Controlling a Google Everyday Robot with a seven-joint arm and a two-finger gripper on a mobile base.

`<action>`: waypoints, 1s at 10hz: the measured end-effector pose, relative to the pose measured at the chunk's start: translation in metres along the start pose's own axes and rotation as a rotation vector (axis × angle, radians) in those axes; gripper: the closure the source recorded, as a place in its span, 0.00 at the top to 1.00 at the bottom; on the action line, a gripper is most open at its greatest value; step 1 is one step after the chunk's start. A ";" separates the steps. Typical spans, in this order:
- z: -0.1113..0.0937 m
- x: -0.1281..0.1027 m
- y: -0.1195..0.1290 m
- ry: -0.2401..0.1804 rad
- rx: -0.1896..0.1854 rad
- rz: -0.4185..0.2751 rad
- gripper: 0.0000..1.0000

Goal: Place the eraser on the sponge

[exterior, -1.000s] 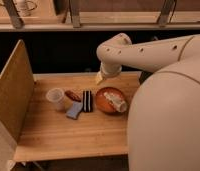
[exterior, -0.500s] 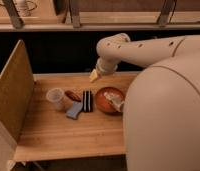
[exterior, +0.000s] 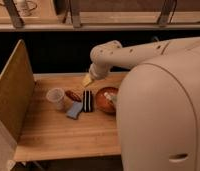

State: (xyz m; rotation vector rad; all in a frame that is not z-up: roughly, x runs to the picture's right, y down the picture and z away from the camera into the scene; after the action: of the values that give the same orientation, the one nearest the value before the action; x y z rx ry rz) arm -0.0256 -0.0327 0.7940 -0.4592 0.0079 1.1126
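The white arm (exterior: 143,52) reaches over the wooden desk (exterior: 58,135). A red-brown bowl (exterior: 107,100) sits at 3 o'clock from the eraser (exterior: 87,100), which lies on the desk just beside the sponge (exterior: 74,110), at its 1 o'clock. The gripper (exterior: 88,79) hovers at the eraser's 12 o'clock; whether it is apart or together cannot be told.

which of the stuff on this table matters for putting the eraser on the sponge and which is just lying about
For the job:
eraser
sponge
claw, above the far side of the table, behind the eraser

Lying about:
clear cup
reddish-brown oval thing
bowl
wooden side panel
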 end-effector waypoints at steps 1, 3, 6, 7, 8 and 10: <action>0.010 0.000 0.004 -0.003 -0.011 -0.024 0.70; 0.027 -0.004 0.010 -0.016 -0.035 -0.047 0.70; 0.027 -0.005 0.010 -0.018 -0.036 -0.047 0.70; 0.026 -0.005 0.009 -0.020 -0.034 -0.047 0.70; 0.028 -0.005 0.004 -0.021 -0.025 -0.048 0.70; 0.035 -0.010 -0.005 -0.033 -0.020 -0.039 0.70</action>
State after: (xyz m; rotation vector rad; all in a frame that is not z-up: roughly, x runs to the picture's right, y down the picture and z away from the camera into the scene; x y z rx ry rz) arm -0.0338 -0.0307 0.8293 -0.4565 -0.0410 1.0832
